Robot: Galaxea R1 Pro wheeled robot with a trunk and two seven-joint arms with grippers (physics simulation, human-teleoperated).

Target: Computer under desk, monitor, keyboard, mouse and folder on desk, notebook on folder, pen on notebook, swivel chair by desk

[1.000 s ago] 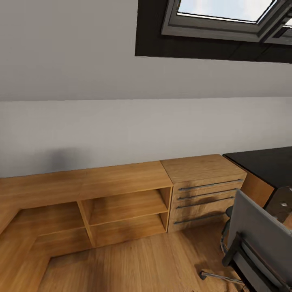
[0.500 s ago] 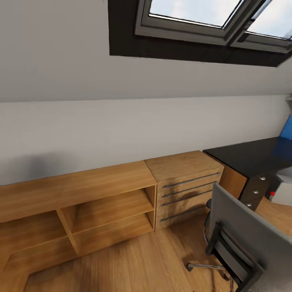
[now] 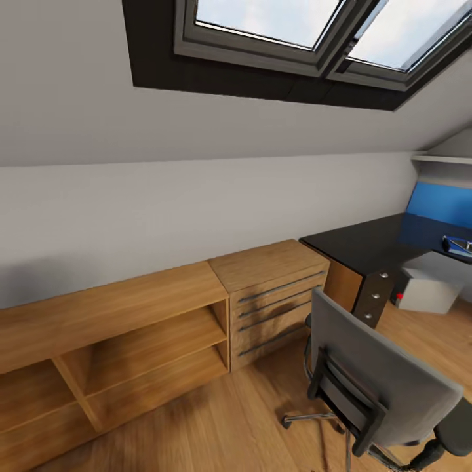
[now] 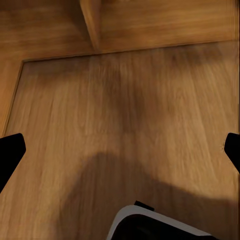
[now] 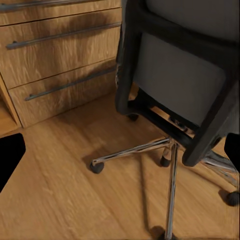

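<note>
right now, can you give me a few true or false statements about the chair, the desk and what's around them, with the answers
1. The swivel chair shows its grey back to the head camera. True.
2. The computer stands on top of the desk. False: it sits on the floor, below the desk top.
3. A wooden drawer unit stands between the open shelf unit and the desk. True.
4. The chair's chrome base lies tipped over on the floor. False: the right wrist view shows the chair upright on its castors.
5. The left tool is shut on something. False: its fingertips stand wide apart over bare wood floor.
</note>
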